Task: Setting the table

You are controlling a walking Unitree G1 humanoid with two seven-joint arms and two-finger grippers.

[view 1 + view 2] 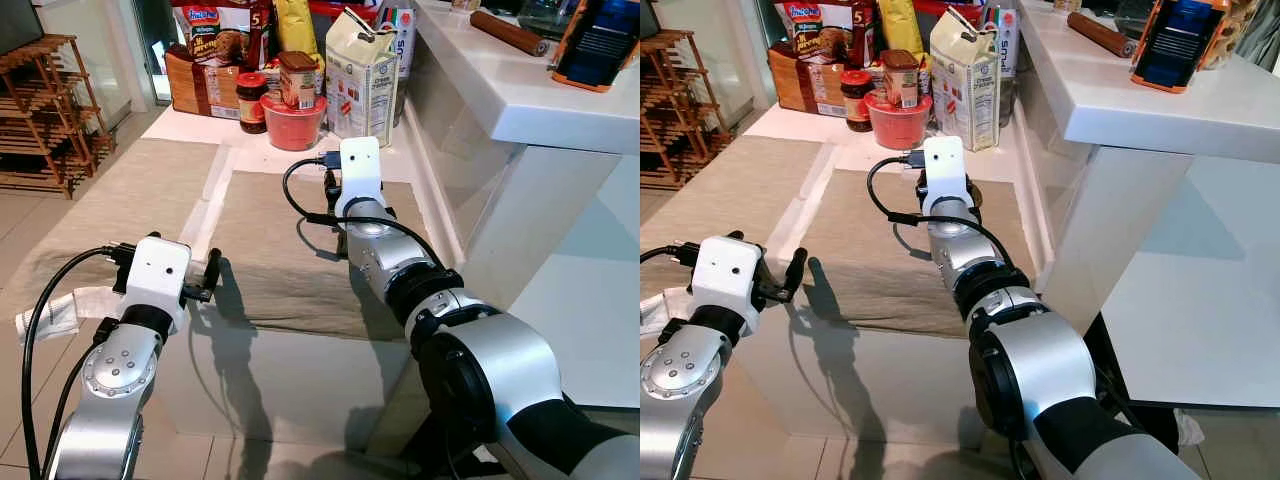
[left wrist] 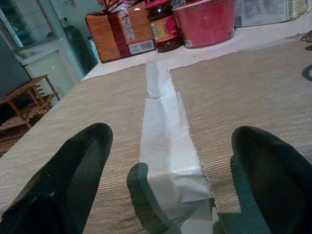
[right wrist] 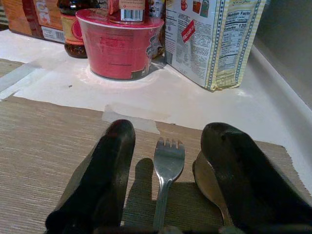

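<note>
A silver fork lies on the right beige placemat, tines toward the far edge. A spoon lies just beside it, partly under one black finger. My right gripper hovers low over the mat's far right corner, open, its fingers either side of the fork without touching it. My left gripper is open near the table's front edge, over the strip of white tape between the two placemats, holding nothing. The left placemat is bare.
A red bowl, a dark jar, a paper carton and food boxes crowd the table's far end. A raised white counter with a rolling pin borders the right. A wooden rack stands at the left.
</note>
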